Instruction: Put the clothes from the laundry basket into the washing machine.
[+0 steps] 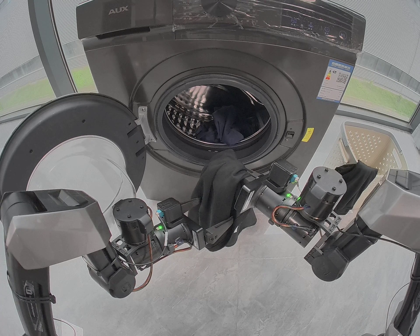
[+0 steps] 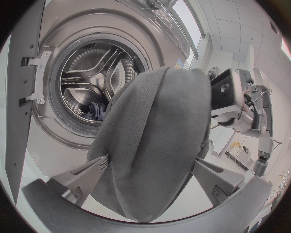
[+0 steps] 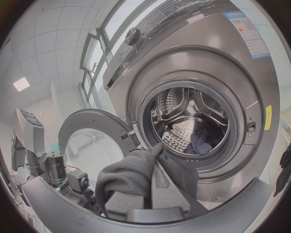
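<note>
Garment [image 1: 218,183] hangs just before and below the washer [image 1: 288,100] mouth, long axis vertical. My right fingers [image 3: 165,188], nearer the drum, pinch its top; my left fingers [image 2: 88,174] stand wide apart around its lower fold.

Count log. I count one washing machine [image 1: 113,65], with one round door [image 1: 65,127] open on its left. One laundry basket [image 1: 372,144] at the far right. I tally three garments: one dark grey garment [image 1: 218,188] near, between the arms; one navy garment [image 1: 225,124] in the drum; one black garment [image 1: 356,179] over the basket's rim. Two grippers: left gripper [image 1: 217,231] and right gripper [image 1: 244,193]. Two stickers on the machine front: one blue-and-white label [image 1: 334,81] and one yellow sticker [image 1: 307,134]. One control dial [image 1: 218,5].
</note>
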You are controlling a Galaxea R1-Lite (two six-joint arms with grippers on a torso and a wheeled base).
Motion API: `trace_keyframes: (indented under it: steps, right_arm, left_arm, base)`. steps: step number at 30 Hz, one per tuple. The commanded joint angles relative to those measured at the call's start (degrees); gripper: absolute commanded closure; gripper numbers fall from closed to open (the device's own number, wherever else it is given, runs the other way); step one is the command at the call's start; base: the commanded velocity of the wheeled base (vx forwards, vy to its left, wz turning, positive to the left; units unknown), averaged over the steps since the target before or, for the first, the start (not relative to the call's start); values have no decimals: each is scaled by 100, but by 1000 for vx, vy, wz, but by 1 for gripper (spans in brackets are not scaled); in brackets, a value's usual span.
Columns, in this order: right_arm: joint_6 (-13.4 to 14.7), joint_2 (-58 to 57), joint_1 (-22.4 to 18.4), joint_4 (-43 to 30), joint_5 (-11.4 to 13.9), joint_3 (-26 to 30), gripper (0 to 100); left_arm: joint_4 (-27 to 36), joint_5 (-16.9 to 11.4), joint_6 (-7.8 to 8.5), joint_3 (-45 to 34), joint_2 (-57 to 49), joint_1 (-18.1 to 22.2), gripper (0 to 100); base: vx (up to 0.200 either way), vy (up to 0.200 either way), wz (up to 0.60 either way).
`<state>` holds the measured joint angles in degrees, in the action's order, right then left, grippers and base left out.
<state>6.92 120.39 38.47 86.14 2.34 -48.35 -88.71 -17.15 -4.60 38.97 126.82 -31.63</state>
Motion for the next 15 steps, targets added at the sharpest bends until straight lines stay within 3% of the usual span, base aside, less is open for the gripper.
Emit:
trace_keyframes:
  steps: [1,15]
  right_arm:
    - [2,-51,152,8,3,71,100]
    - [72,-218,626,35,-181,344,100]
  left_arm:
    - [-6,45,-6,383,493,26,0]
    - [38,327,-24,1473,1178,114,0]
  base:
    - [0,0,0]
    - [0,0,0]
